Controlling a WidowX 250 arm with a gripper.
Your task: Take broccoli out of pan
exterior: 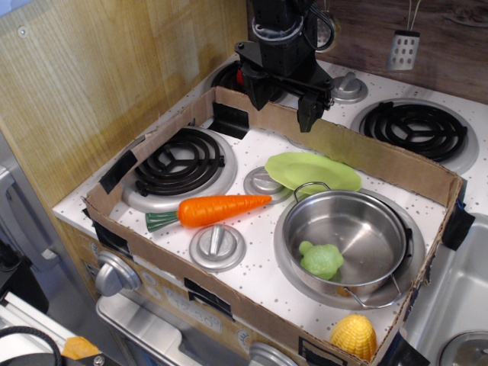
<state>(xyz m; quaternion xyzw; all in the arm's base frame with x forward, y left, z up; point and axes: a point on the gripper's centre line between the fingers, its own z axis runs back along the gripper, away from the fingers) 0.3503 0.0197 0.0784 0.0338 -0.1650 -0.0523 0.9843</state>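
The broccoli (321, 260) is a small light-green lumpy toy lying inside the pan (379, 211), at its near left side. The pan is a shiny steel pot with wire loop handles, sitting on the front right burner. My black gripper (280, 104) hangs at the back of the stove, above the far cardboard wall, well away from the pan. Its two fingers (309, 114) point down with a gap between them and hold nothing.
A cardboard wall (366, 152) rings the stovetop. A lime-green plate (311, 171) lies just behind the pan. An orange carrot (217, 210) lies left of the pan, a yellow corn (354, 336) at the front right. Black coil burners (180, 160) and silver knobs (217, 245) surround them.
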